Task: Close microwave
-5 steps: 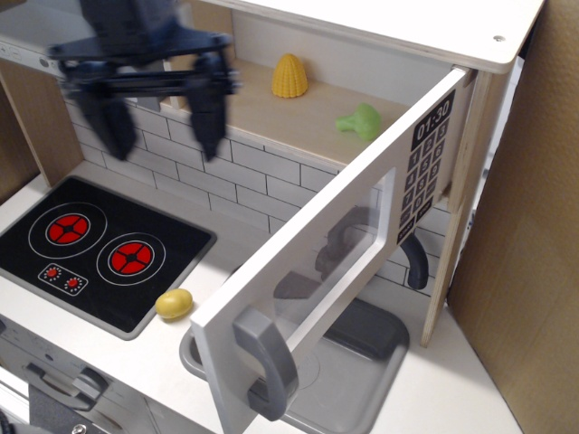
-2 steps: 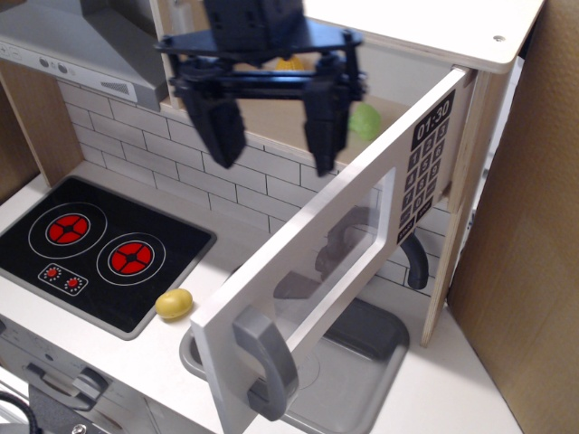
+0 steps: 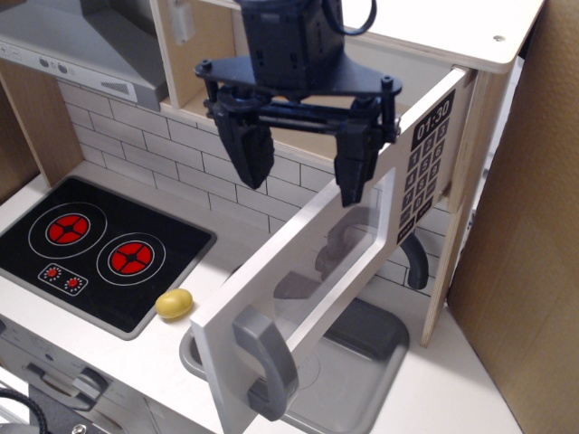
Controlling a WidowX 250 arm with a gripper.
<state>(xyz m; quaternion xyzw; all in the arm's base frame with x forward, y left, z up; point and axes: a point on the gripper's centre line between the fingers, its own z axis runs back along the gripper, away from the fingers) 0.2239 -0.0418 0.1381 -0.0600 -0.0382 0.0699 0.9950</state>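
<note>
White door of the microwave (image 3: 317, 271) stood swung well open, its long edge running from the hinge side at upper right down toward the lower left, grey bar handle (image 3: 264, 362) at the free end nearest the camera. Black keypad (image 3: 427, 163) on the door showed "01:30" at top; key digits below were too small to read. Microwave box sat at upper right, above the grey sink (image 3: 362, 362). Gripper (image 3: 303, 172) hung over the door's top edge, fingers spread wide, holding nothing. Yellow toy (image 3: 174, 304) lay on the counter just beside the black hob (image 3: 99, 249).
</note>
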